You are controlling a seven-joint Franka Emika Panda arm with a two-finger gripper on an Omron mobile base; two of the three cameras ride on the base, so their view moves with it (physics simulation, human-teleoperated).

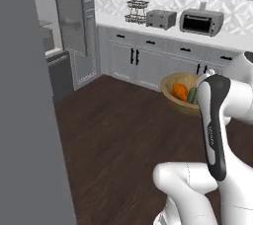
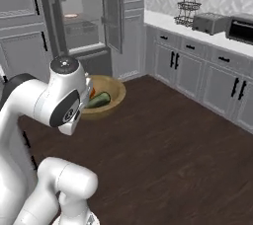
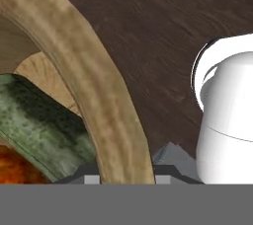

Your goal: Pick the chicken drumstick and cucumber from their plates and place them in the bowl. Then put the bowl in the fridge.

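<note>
Dark wood kitchen floor lies under the bowl (image 1: 174,92), which the arm carries in the air. The claw (image 3: 126,172) is pinched on the bowl's thick rim. Inside the bowl lie the chicken drumstick (image 1: 179,92) and the cucumber (image 1: 191,95), side by side and touching. So loading looks done, and the carry to the fridge (image 2: 74,26) is the step in hand. Next, the bowl must travel level through the open doorway onto a shelf. Right base view shows the fridge interior beyond the bowl; hand view shows the rim grip.
</note>
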